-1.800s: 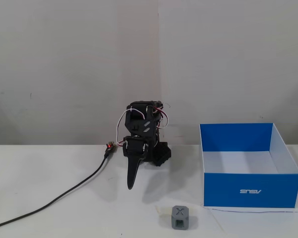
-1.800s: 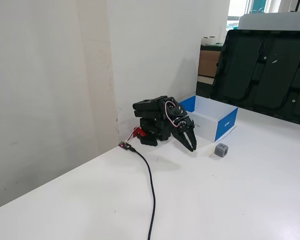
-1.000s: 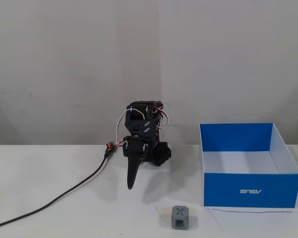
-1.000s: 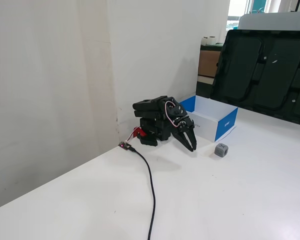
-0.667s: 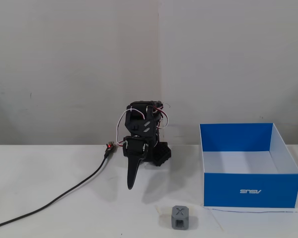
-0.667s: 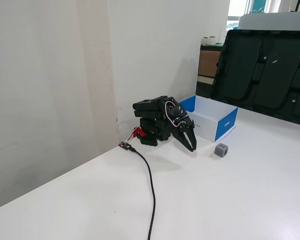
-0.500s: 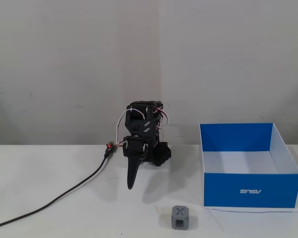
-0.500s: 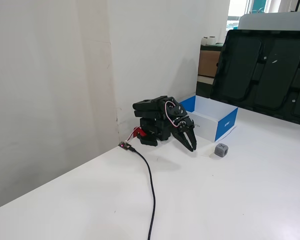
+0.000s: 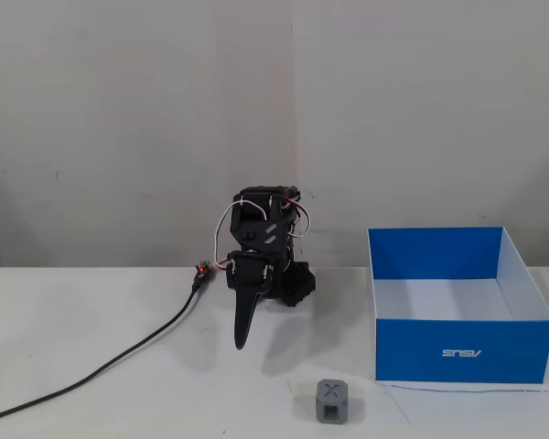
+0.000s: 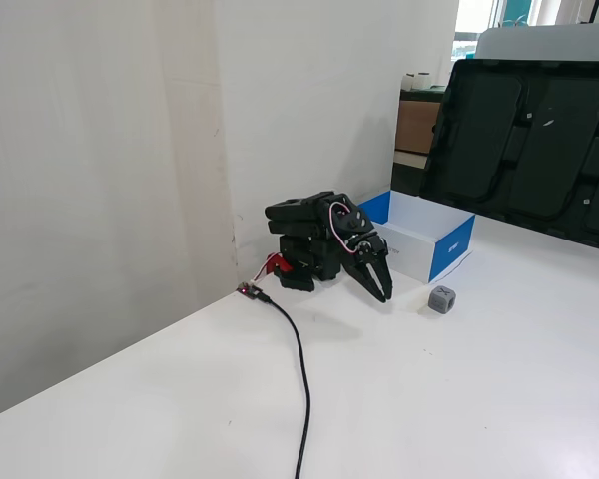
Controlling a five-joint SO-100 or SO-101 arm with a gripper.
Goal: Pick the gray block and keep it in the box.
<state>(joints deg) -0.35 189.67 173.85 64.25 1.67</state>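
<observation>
In a fixed view facing the arm, the arm (image 9: 261,251) sat folded low against the wall, its claw (image 9: 242,337) hanging tip-down just above the table (image 9: 101,347). The fingers looked pressed together into one dark point, and nothing was held between them. The block (image 9: 332,404) stood on the table near the front edge, X face up, down and to the right of the claw tip and apart from it. The box (image 9: 453,311) stood open to the right, its near blue wall just beside the block but not touching it; its white inside looked empty. By my reading the task had not begun: the reach to the block was the step in hand.

In a fixed view from the side, the claw (image 10: 382,291) pointed down and to the right, jaws closed or nearly so and empty. The block (image 10: 441,299) lay to its right on the bare table, near but clear of the tip, with the box (image 10: 449,244) just behind it. A cable (image 10: 298,369) ran from the arm's base toward the camera. The next move likely called for opening the jaws, swinging out over the block, and descending squarely so the fingers straddled two flat faces.
</observation>
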